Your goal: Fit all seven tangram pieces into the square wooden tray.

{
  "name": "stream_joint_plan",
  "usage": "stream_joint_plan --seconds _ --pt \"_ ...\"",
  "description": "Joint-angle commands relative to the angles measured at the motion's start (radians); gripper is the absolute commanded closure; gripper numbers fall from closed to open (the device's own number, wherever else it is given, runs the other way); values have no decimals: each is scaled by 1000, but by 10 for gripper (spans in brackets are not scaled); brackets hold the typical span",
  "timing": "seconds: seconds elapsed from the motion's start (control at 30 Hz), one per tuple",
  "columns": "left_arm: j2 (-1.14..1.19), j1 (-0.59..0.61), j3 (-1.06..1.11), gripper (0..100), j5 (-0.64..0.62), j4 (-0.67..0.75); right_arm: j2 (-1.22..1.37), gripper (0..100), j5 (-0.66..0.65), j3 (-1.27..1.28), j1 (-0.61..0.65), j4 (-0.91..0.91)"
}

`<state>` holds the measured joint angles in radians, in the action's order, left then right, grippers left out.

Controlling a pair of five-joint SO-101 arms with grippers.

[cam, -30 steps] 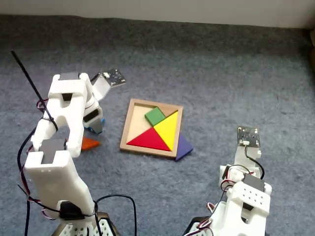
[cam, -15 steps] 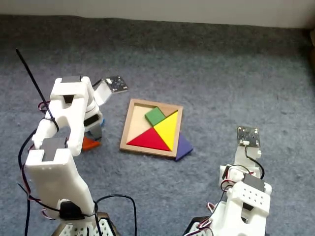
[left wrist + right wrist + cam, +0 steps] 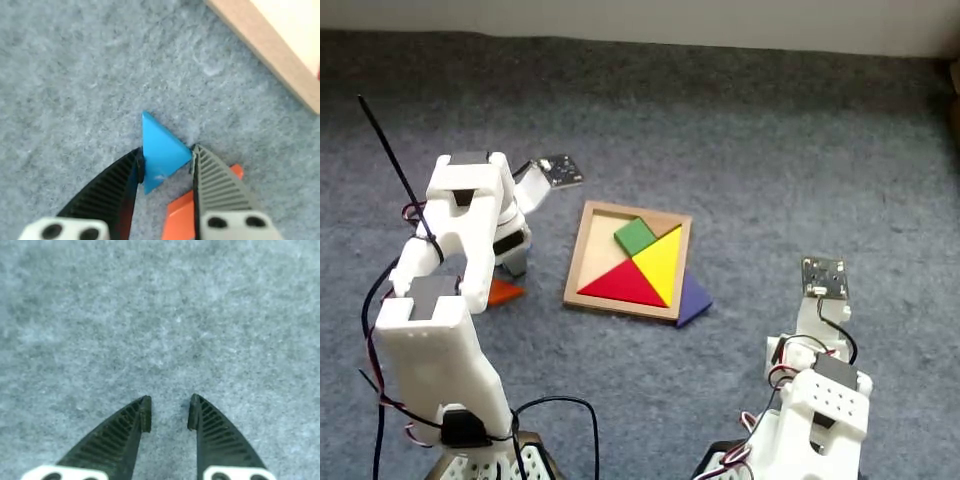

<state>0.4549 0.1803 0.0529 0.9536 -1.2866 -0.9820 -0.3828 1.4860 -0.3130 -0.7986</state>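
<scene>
Between the fingers of the left end effector (image 3: 167,159): blue triangle (image 3: 160,150), clamped, one point facing forward. Wooden tray (image 3: 270,47) ahead, near; left arm nearer. Right end effector (image 3: 168,412): fingers apart, holding nothing.

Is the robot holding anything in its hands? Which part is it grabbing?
The left hand pinches the blue triangle between its long edge and the opposite corner, with one point sticking out ahead. The right hand is open and holds nothing.
</scene>
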Motion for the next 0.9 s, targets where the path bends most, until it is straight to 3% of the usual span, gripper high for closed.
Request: stream_joint_plan --seconds 0.0,0.17,0.43,0.73,0.87 --pt "-31 -10 -47 912 -64 -2 5 865 2 -4 -28 15" --pt "-157 -99 -44 912 -133 -121 5 865 2 -4 -28 15" --pt "-306 -275 -45 912 -485 -138 5 865 2 -4 -28 15" --pt "-302 -426 -35 932 -947 -63 5 865 2 -4 -28 15" --pt "-217 -432 -45 976 -1042 21 5 865 2 -4 -28 15"
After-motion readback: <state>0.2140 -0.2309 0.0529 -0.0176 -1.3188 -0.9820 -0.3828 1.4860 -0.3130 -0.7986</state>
